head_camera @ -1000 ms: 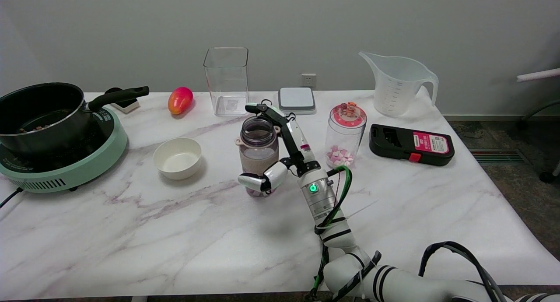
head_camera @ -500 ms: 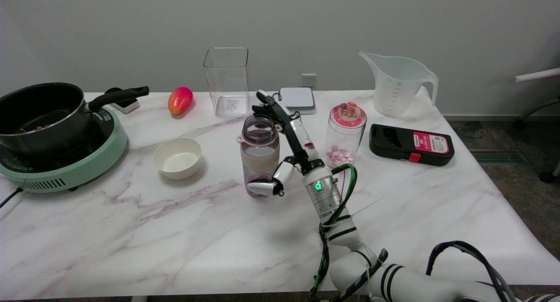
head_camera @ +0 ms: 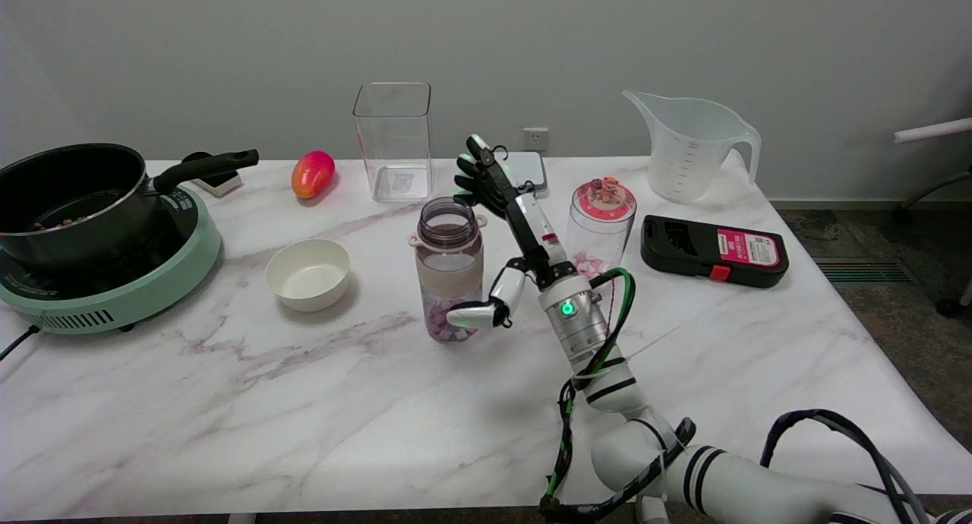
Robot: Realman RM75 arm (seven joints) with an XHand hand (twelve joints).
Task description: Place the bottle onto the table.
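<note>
My right hand (head_camera: 507, 247) hangs just to the right of the bottle (head_camera: 449, 277), spread wide and holding nothing. My fingers (head_camera: 481, 173) point up and away past the bottle's rim, and my thumb (head_camera: 472, 317) reaches out low in front of its base; I cannot tell whether the thumb tip brushes the plastic or stands just clear. The bottle stands upright on the marble table (head_camera: 228, 402), lidless, with a pale band around its middle and small pinkish pieces at the bottom seen dimly through tinted walls.

My hand and forearm cover part of the lidded jar (head_camera: 601, 228) behind, and my fingers hide the left part of the grey scale (head_camera: 528, 167) at the back edge. The pot (head_camera: 72, 201) on the green cooker (head_camera: 121, 288) is cut off at the left, and its contents are too dark to make out. The white bowl (head_camera: 308, 274) sits left of the bottle, well apart.
</note>
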